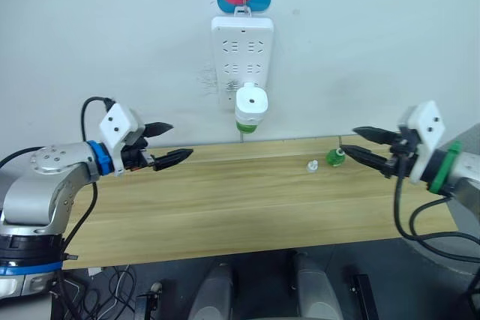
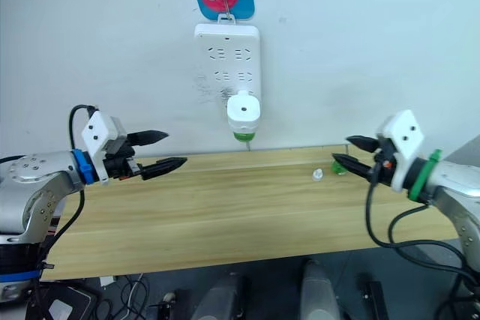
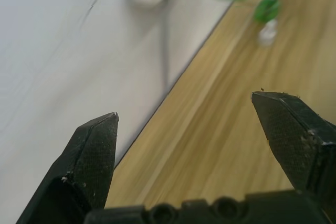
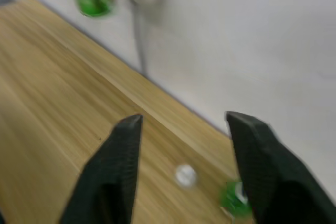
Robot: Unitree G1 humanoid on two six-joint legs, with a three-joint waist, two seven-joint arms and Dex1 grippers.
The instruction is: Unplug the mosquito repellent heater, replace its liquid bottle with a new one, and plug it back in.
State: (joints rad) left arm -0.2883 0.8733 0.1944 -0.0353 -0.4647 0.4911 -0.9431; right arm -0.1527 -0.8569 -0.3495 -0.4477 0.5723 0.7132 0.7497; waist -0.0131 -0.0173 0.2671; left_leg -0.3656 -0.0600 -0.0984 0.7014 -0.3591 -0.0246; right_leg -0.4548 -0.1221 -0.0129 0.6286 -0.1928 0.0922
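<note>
Both grippers, left gripper (image 1: 169, 143) and right gripper (image 1: 359, 145), hover empty with fingers spread over the wooden table (image 1: 225, 207). Between them, the mosquito repellent heater (image 1: 251, 105) sits plugged into a white power strip (image 1: 241, 46) on the wall, partly hiding its green bottle (image 1: 247, 127). A second green bottle (image 1: 334, 157) and a small white cap (image 1: 312, 165) lie near the right fingertips.

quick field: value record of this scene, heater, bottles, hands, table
heater: mosquito repellent heater plugged into the white power strip on the wall, green bottle under it
spare bottle: small green bottle on the wooden table, near the right hand
cap: small clear cap beside it
left hand: open, above the table
right hand: open, holds nothing
</note>
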